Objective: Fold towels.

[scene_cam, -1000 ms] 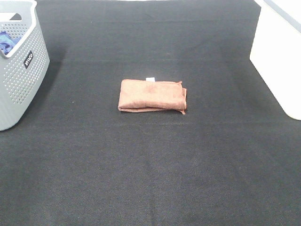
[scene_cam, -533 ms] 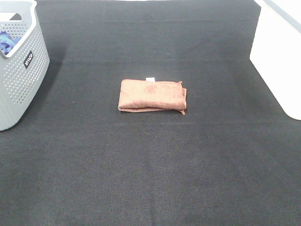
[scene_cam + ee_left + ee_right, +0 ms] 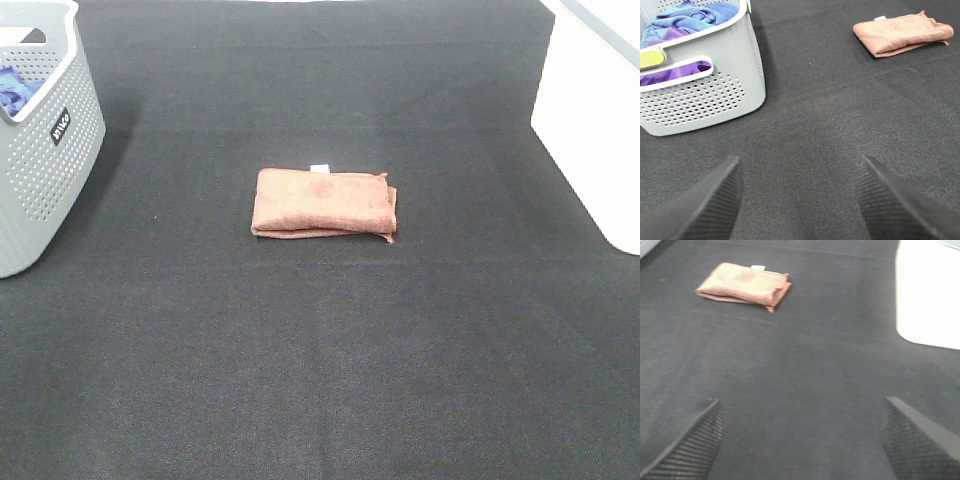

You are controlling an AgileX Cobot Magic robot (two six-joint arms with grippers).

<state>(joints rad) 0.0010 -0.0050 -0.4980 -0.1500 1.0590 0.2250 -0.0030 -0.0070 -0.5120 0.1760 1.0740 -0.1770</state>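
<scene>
Here the folded towel point(image 3: 323, 204) lies far from both open grippers.

Light is even and soft from overhead, with only faint shadows under the folded towel point(image 3: 323, 204) and beside the basket point(image 3: 45, 150). The white bin point(image 3: 590, 120) is overexposed, nearly featureless. The right wrist view is hazy and slightly blurred; the left wrist view is sharper.

Black cloth tabletop point(image 3: 320, 380), even light.
</scene>
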